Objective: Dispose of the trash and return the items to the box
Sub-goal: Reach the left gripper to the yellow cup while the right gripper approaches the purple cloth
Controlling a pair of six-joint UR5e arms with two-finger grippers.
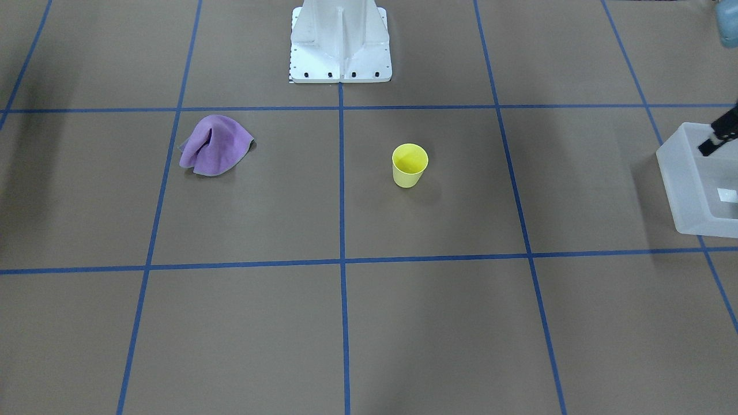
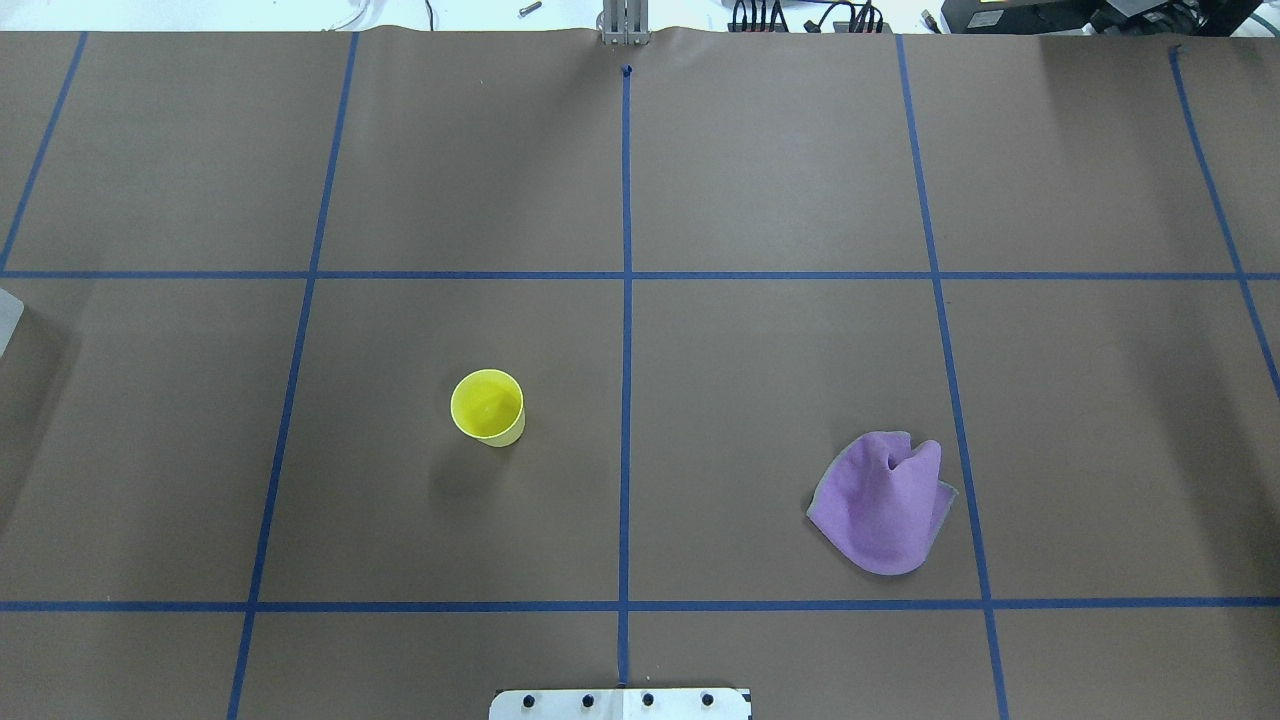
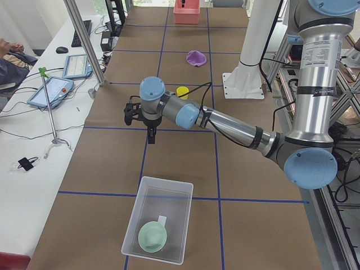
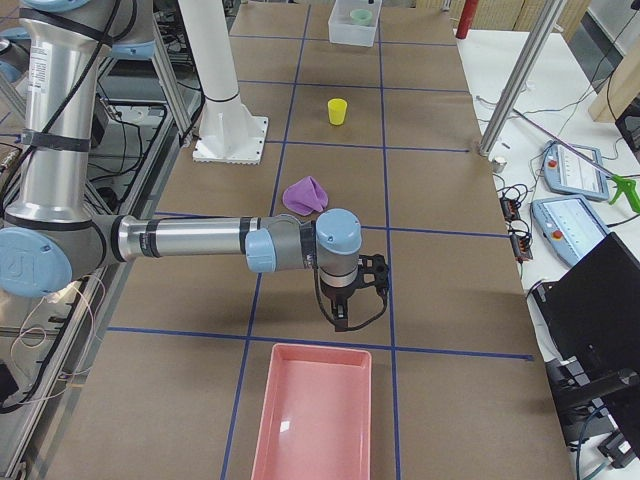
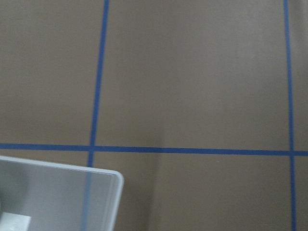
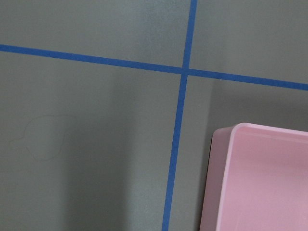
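The yellow cup (image 1: pixel 410 165) stands upright and alone near the table's middle; it also shows in the overhead view (image 2: pixel 487 407). The mint-green bowl (image 3: pixel 153 236) lies inside the translucent box (image 3: pixel 134 225), whose corner shows in the left wrist view (image 5: pixel 57 192). My left gripper (image 3: pixel 152 136) hangs above the table between the cup and the box, holding nothing I can see; a black part of it shows at the front view's right edge (image 1: pixel 715 138). My right gripper (image 4: pixel 341 322) hangs just before the pink tray (image 4: pixel 315 420). I cannot tell whether either is open or shut.
A crumpled purple cloth (image 2: pixel 885 500) lies on the robot's right half of the table. The pink tray's corner fills the lower right of the right wrist view (image 6: pixel 260 178). The white pedestal (image 1: pixel 340 40) stands at the robot's edge. Blue tape lines grid the brown table.
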